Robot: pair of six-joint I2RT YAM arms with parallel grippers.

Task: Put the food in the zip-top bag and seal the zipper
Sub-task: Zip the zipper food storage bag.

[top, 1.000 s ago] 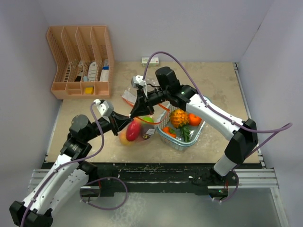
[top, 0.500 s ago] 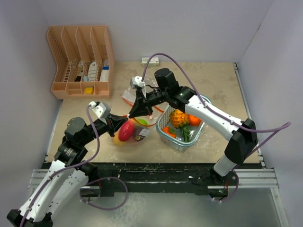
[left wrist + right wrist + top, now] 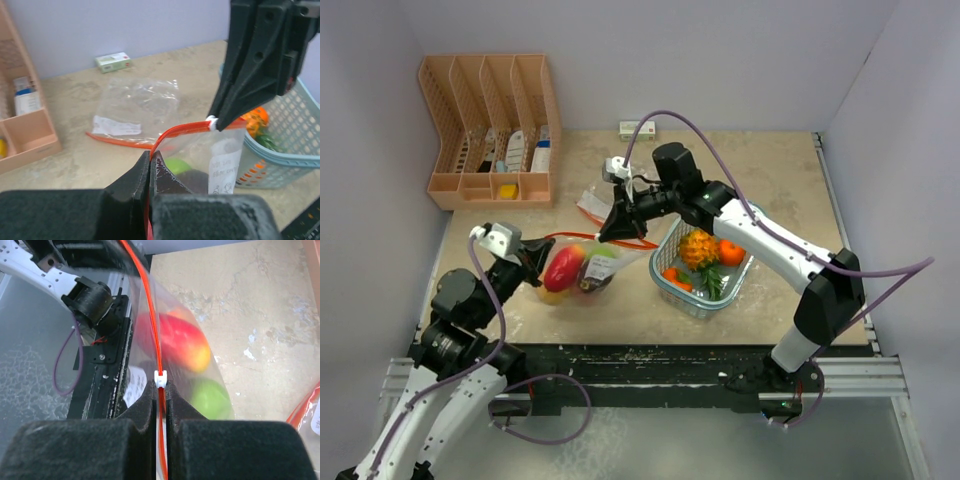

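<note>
Top view: crinkly clear plastic zip-top bag (image 3: 588, 272) hangs between the arms with a red-and-yellow toy mango (image 3: 563, 268) inside. Thin red-orange zipper strip (image 3: 575, 237) runs left–right, taut.

Left wrist: left gripper (image 3: 150, 159) clenched on the strip's near end. Right gripper (image 3: 216, 122) pinches the strip partway along, at the slider.

Right wrist: small white slider (image 3: 159, 378) sits just past the clamped fingertips. Its run probably lies away from the left arm, toward the strip's far end.
</note>
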